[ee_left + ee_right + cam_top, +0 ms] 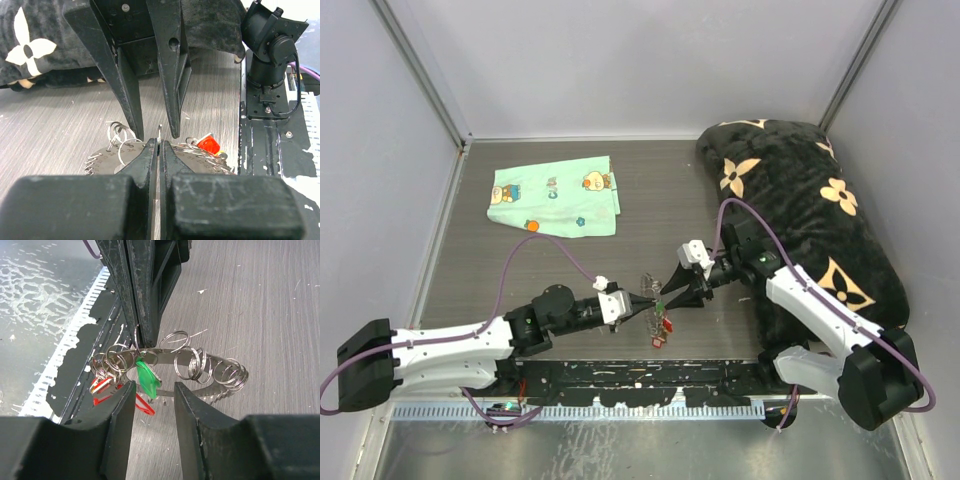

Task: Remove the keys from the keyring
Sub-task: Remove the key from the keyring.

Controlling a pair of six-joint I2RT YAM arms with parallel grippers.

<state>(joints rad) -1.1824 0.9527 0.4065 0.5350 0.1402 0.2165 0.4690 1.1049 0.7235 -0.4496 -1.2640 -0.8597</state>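
The keyring (168, 351) is a flat silver band hung with many small split rings, held on edge well above the table. My left gripper (159, 142) is shut on its rim, and its fingers (142, 300) come down onto the ring from above in the right wrist view. The keys hang from the ring: a green-headed one (147, 377) and red-headed ones (102, 387); one red key (207, 144) also shows past the left fingers. My right gripper (152, 390) is open, with the green key hanging between its fingertips. From above, both grippers meet at the keyring (650, 292).
A mint-green cartoon-print cloth (555, 198) lies at the back left. A black blanket with cream flower shapes (800, 200) fills the right side beside the right arm. The arms' base rail (640, 375) runs along the near edge.
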